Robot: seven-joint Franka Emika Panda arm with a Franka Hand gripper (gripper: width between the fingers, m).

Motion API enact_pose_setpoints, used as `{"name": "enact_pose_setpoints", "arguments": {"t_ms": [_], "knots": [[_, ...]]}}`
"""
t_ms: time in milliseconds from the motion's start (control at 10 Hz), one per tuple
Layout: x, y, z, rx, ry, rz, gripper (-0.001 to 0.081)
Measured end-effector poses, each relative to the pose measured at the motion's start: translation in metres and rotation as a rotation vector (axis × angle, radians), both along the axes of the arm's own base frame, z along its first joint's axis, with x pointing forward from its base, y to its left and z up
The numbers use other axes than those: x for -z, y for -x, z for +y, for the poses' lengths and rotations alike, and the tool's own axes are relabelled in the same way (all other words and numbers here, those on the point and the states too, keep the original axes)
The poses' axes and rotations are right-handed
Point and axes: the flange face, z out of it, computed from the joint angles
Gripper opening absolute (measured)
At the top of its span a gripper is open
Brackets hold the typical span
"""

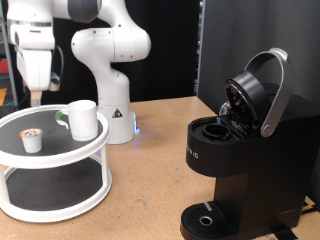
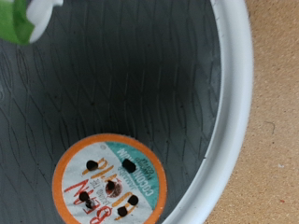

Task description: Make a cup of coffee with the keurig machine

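The white cup (image 1: 82, 118) stands upright on the top shelf of a round two-tier stand (image 1: 60, 160) at the exterior view's left. A small white coffee pod (image 1: 33, 140) sits on the same shelf, in front of the cup. Its orange and teal lid (image 2: 109, 180) shows in the wrist view. The gripper (image 1: 35, 97) hangs above the shelf, over the pod and apart from it. Its fingers do not show in the wrist view. The black keurig machine (image 1: 235, 160) stands at the right with its silver-handled lid (image 1: 262, 90) raised and the pod chamber (image 1: 212, 128) open.
The cup's handle is green and white, and a green bit of it (image 1: 61, 117) shows in the exterior view. The stand's white rim (image 2: 234, 112) borders the wooden table (image 1: 150, 180). The robot base (image 1: 112, 115) stands behind.
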Motion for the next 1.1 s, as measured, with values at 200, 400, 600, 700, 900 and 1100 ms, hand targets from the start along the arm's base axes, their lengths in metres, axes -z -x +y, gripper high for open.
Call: {"name": "enact_pose_setpoints", "arguments": {"t_ms": [200,400,600,700,900,1100], "knots": [[0.019,0.0,-0.004,-0.009,0.023,0.005,0.0806],[0.036,-0.001,-0.007,-0.017,0.037,0.013,0.0806],[0.047,-0.003,-0.01,-0.018,0.038,0.019,0.0806],[0.051,-0.003,-0.012,-0.018,0.036,0.015,0.0806],[0.057,-0.003,-0.017,-0.019,0.02,-0.002,0.0806],[0.062,-0.002,-0.02,-0.014,-0.007,-0.018,0.0806]]}}
